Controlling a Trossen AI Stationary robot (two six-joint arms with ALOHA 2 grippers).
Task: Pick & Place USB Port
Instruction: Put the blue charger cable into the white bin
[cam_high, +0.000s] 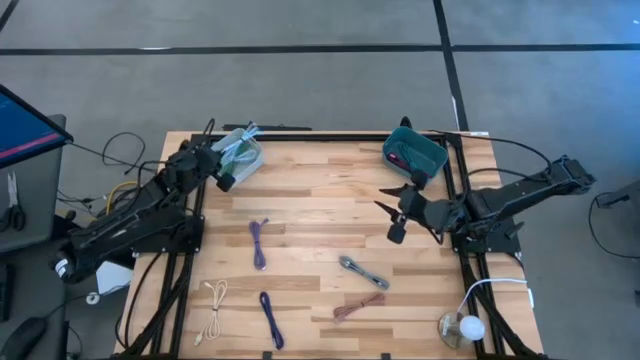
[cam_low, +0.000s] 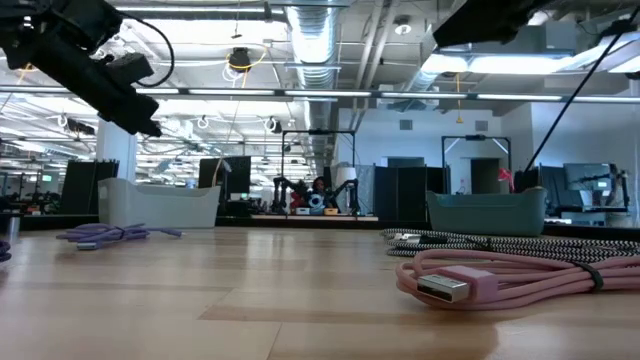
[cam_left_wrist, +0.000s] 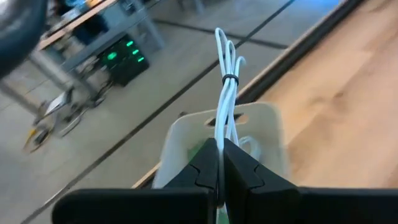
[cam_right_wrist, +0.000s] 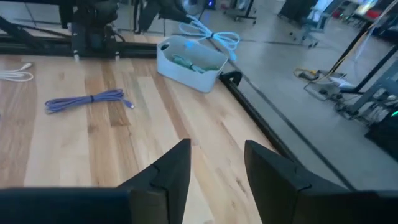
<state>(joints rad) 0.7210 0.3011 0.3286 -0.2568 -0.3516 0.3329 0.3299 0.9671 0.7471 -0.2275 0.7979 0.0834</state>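
Note:
My left gripper (cam_high: 226, 172) hangs over the white bin (cam_high: 240, 156) at the table's far left corner, shut on a bundled white USB cable (cam_left_wrist: 226, 93) bound by a black tie. The right wrist view shows that cable (cam_right_wrist: 212, 34) looped above the bin (cam_right_wrist: 189, 62). My right gripper (cam_high: 396, 214) hovers open above bare table, near the teal bin (cam_high: 415, 152), touching nothing. On the table lie a purple cable (cam_high: 259, 243), a blue cable (cam_high: 271, 318), a cream cable (cam_high: 213, 305), a braided grey cable (cam_high: 363, 271) and a pink cable (cam_high: 358, 305). My left gripper pinches the white cable bundle between its two fingers (cam_left_wrist: 205, 165), just behind the black tie (cam_left_wrist: 230, 78). The fingers lie along the bundle. Its looped end (cam_left_wrist: 224, 43) sticks out past the fingertips, over the bin (cam_left_wrist: 261, 124). Whether the other end rests in the bin is hidden.
The white bin also holds something green (cam_right_wrist: 183, 62). The teal bin has a dark item inside (cam_high: 400, 158). A white round object (cam_high: 470, 328) sits on the table's near right corner. The table's middle (cam_high: 320, 215) is bare wood.

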